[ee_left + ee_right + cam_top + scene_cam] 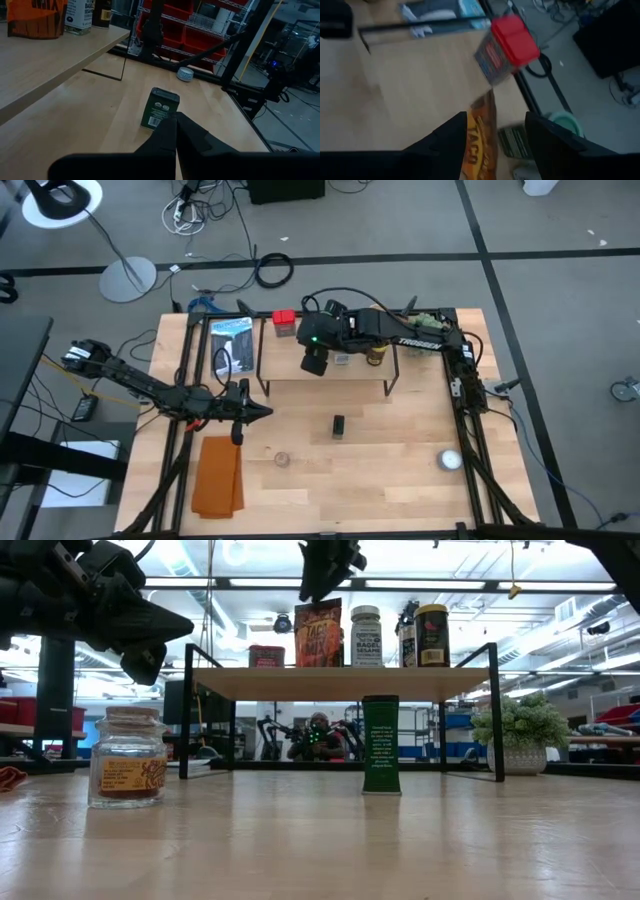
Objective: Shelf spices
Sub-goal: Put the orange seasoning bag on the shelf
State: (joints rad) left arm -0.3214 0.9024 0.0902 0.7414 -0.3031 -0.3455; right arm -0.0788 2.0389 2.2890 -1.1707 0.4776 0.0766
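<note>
The left hand (262, 412) is being held low over the counter (400, 480), its fingers clenched together and gripping nothing; in the left wrist view the fingers (172, 137) are seen pressed tip to tip, pointing toward a dark green tin (159, 108). That tin (339, 425) is standing upright on the counter, apart from the hand, in front of the shelf (330, 370). Nearer the front edge a glass jar (283, 459) is standing alone; only the low view is showing its pale lid, orange label and reddish contents (128, 758).

The shelf is standing at the back of the counter on thin black legs. The right hand (316, 362) is being held above the shelf's left part, fingers spread; in the right wrist view an orange taco packet (479, 140) is lying between the fingers (447, 137), though whether it is being touched cannot be told. The low view is showing the packet (318, 633) standing on the shelf beside a white-labelled jar (366, 637) and a yellow-lidded dark jar (432, 636). A red square tin (283, 320) is resting at the shelf's back left corner. A white round object (450, 461) is lying at the counter's right.
</note>
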